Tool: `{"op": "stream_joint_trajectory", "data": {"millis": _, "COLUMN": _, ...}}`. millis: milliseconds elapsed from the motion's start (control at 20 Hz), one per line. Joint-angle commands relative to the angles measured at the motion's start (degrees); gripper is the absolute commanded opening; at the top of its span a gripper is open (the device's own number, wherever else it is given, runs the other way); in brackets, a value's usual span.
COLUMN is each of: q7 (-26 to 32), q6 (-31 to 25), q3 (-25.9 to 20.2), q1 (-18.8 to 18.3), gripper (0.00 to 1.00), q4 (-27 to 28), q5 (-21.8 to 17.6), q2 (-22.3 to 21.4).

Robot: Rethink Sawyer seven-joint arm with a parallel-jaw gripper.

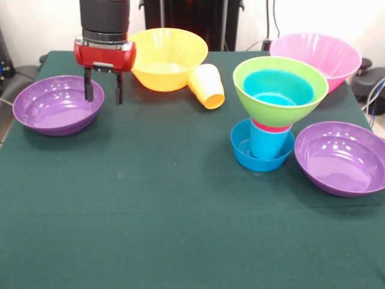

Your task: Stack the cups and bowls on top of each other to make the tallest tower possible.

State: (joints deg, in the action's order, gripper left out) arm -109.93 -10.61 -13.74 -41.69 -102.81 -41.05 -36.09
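On the left side of the fingers sits a wide purple bowl (57, 105), upright on the green table (150, 211), and the gripper (103, 90) hangs right at that bowl's inner rim. The two dark fingers (89, 85) point straight down, spread apart with nothing between them; one looks to be over the bowl's edge, the other just outside it. That straddle reads like a line-up for pinching the rim, since a wide bowl offers no other grip.

Just beyond the fingers on the other side stands the big orange-yellow bowl (168, 58), and leaning against it lies the yellow-orange cup (206, 86), tipped on its side with its bottom facing the camera. It will need righting before it goes anywhere.

Well apart from the fingers rises the tower (274, 114): a small blue bowl (242, 150) at the bottom, a blue cup (267, 144) standing in it, a sliver of red cup (271, 127) above, then the lime green bowl (280, 90) flaring out wide with another small blue bowl (278, 88) nested inside. A narrow stem under a wide top, so it looks tippy.

Behind the tower waits the pink bowl (319, 55), and farthest from the fingers rests the second purple bowl (340, 158), just beside the tower's base.
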Motion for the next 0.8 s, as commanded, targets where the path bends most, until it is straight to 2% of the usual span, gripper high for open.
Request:
{"op": "stream_joint_trajectory", "data": {"millis": 50, "q7": -2.2, "q6": -1.3, "q3": 1.2, "q1": 2.5, "gripper": 1.0, "q4": -0.1, "q5": -1.7, "q2": 1.9}}
{"op": "stream_joint_trajectory", "data": {"millis": 500, "q7": -2.3, "q6": 1.4, "q3": 2.8, "q1": 2.5, "gripper": 1.0, "q4": 1.7, "q5": -3.0, "q2": 5.8}}
{"op": "stream_joint_trajectory", "data": {"millis": 800, "q7": -2.2, "q6": 2.4, "q3": 3.8, "q1": 2.6, "gripper": 1.0, "q4": 2.1, "q5": -3.2, "q2": 6.5}}
